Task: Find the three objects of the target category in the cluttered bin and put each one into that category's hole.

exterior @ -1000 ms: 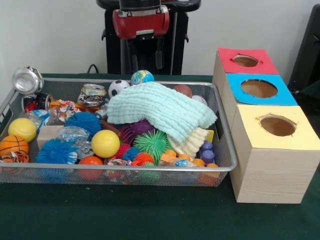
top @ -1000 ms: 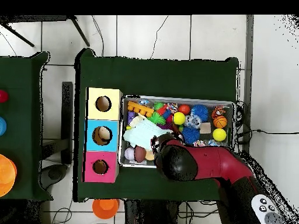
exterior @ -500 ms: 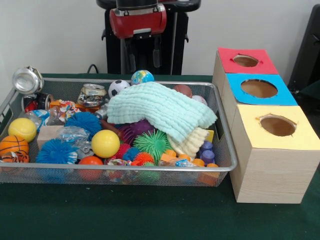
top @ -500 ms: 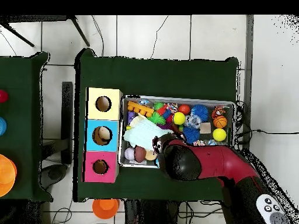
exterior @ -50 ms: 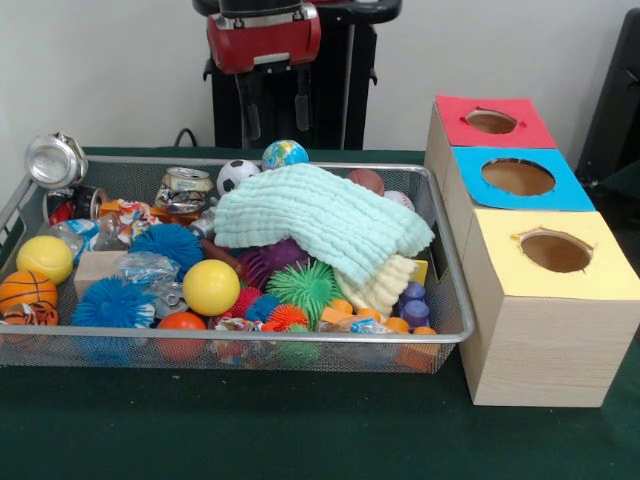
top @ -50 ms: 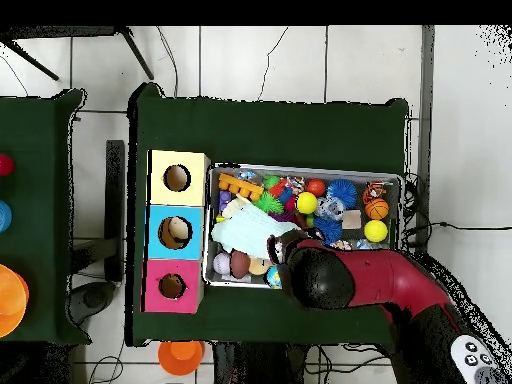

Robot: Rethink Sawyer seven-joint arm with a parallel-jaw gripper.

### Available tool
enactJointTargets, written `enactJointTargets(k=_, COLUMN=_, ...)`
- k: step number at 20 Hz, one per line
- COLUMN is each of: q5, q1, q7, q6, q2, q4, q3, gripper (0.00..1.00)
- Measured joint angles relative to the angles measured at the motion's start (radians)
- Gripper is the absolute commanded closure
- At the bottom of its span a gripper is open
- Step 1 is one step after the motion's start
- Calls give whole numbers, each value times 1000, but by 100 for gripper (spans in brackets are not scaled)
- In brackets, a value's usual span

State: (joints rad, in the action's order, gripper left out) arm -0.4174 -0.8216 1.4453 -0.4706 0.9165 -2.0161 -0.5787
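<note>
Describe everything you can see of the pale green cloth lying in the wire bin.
The pale green cloth is a soft, ribbed or waffle-textured fabric, loosely folded and draped over the clutter in the wire mesh bin, towards its right half in the front view. It lies on a cream cloth of similar texture that pokes out beneath its lower right edge, and it covers part of a purple spiky ball. A brown ball sits just behind it. Nothing grips it.

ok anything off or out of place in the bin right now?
Two things. A crushed silver can sits up on the wire mesh bin's far left corner rim, not down inside. A pale green quilted cloth lies draped over the middle of the pile, hiding what's beneath. Nothing has spilled onto the green table.
</note>
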Motion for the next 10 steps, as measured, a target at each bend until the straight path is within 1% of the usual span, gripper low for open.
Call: enactJointTargets(k=10, q5=-1, q1=-10, q7=0, q6=-8, q2=-1, q4=0, q3=-24, gripper=0)
